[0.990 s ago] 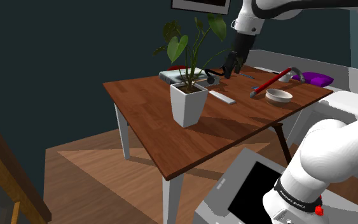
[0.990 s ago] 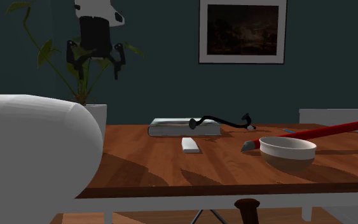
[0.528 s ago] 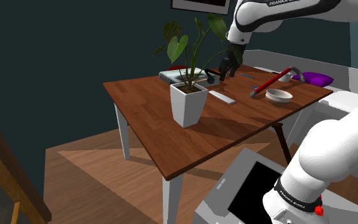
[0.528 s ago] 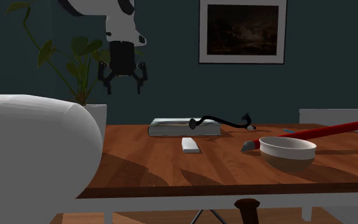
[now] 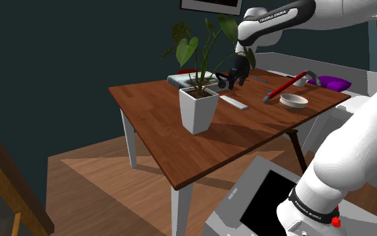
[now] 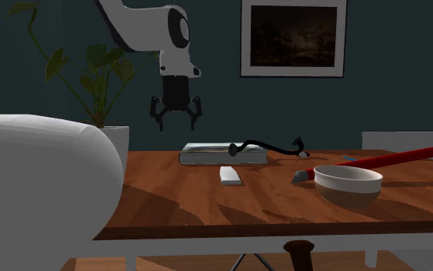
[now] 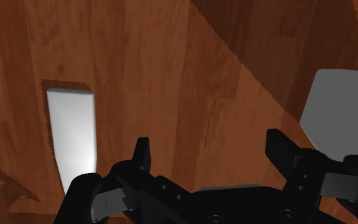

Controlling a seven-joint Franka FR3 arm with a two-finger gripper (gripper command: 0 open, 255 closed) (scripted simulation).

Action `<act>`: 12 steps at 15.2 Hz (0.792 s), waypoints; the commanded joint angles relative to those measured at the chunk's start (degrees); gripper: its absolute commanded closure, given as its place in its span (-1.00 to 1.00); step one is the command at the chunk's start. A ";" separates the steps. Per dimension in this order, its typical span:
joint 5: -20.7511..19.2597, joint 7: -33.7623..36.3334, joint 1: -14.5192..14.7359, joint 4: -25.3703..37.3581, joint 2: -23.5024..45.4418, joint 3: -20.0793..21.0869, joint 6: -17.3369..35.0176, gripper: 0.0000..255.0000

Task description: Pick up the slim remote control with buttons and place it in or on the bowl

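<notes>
Remote [image 6: 231, 175] flat on table [image 6: 284, 212]; hand [image 6: 179, 125] wide, empty, hovering near; arm [image 5: 278, 15] reads FRANKA EMIKA.

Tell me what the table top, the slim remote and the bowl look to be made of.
Table top: wood, reddish-brown, with grain and plank seams showing and a faint gloss.
Remote: a plain, smooth grey-white slab with no buttons drawn. The material is left open, perhaps plastic.
Bowl: pale rim, brownish lower outside, smooth. Possibly ceramic, but not certain.

Wooden table [image 5: 159, 127], potted plant [image 5: 197, 110], grey book [image 6: 207, 156], red-handled tool [image 6: 399, 158], framed picture [image 6: 293, 37]
</notes>
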 commanded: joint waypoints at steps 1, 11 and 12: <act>1.24 -1.56 -0.47 2.59 4.60 -1.40 1.53 -1.00; 9.81 -9.34 -5.62 18.17 26.08 -5.26 4.02 -1.00; 10.73 -9.99 -6.42 20.13 28.31 -5.35 3.91 -1.00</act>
